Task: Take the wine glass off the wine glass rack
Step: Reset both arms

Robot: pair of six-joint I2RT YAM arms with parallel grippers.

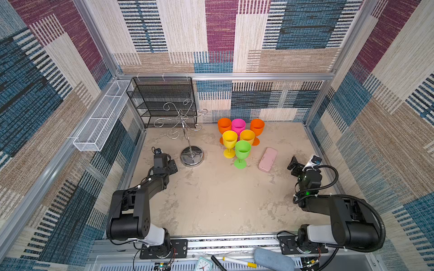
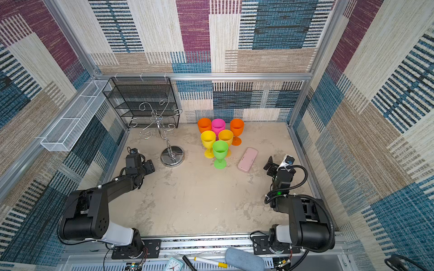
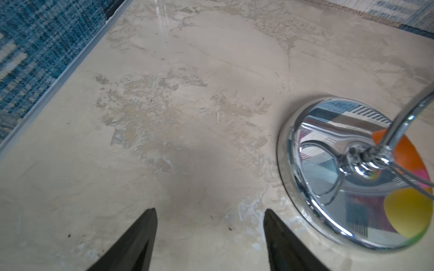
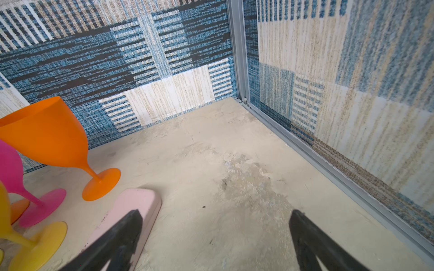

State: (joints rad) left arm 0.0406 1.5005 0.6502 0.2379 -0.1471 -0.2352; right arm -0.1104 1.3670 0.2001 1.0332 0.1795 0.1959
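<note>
The wine glass rack (image 1: 191,157) stands on the desk (image 1: 211,199) with six wine glasses (image 1: 246,137) just beside it, the left gripper (image 3: 209,210) near its base, the right gripper (image 4: 216,212) far off, both spread apart.

glossy chrome wine glass rack (image 1: 192,157), matt plastic wine glasses (image 1: 242,150), rough tabletop (image 1: 223,199)

Pink case (image 4: 138,199) lying flat on the mottled tabletop (image 4: 234,164) just beside the right claw (image 4: 216,212). Black mesh shelf unit (image 1: 162,101) and long white mesh basket (image 1: 103,115) against the walls, well beyond the left claw (image 3: 209,209). Small clock (image 1: 203,264) and marker (image 1: 237,261) well to the near side of both.
</note>
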